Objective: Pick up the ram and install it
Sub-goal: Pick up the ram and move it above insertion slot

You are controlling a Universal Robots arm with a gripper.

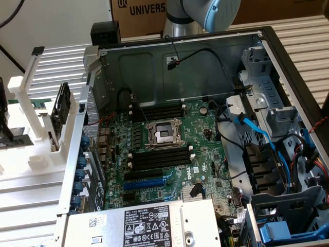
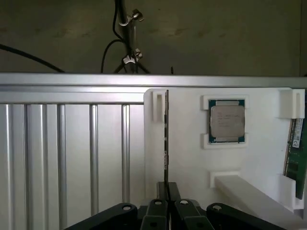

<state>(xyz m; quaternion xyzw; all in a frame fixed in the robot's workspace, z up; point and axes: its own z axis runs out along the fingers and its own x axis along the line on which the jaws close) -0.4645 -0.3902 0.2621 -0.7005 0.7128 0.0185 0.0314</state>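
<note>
In the wrist view a ram (image 2: 166, 139) shows edge-on as a thin dark green line, standing beside a clip of the white holder (image 2: 192, 167). My gripper (image 2: 167, 191) sits at the near end of this stick, its two black fingers (image 2: 158, 211) pressed close on either side of it. A second green ram (image 2: 296, 143) with a white label stands in the same holder. In the exterior view the black memory slots (image 1: 157, 110) with white end clips lie bare on the motherboard (image 1: 169, 154), on both sides of the CPU socket (image 1: 164, 135).
A processor chip (image 2: 226, 120) rests in a recess of the white holder. Ribbed aluminium table (image 2: 62, 158) lies beside it. In the open computer case (image 1: 267, 51), blue and black cables (image 1: 257, 128), a power supply (image 1: 149, 226) and drive bays crowd the board's edges.
</note>
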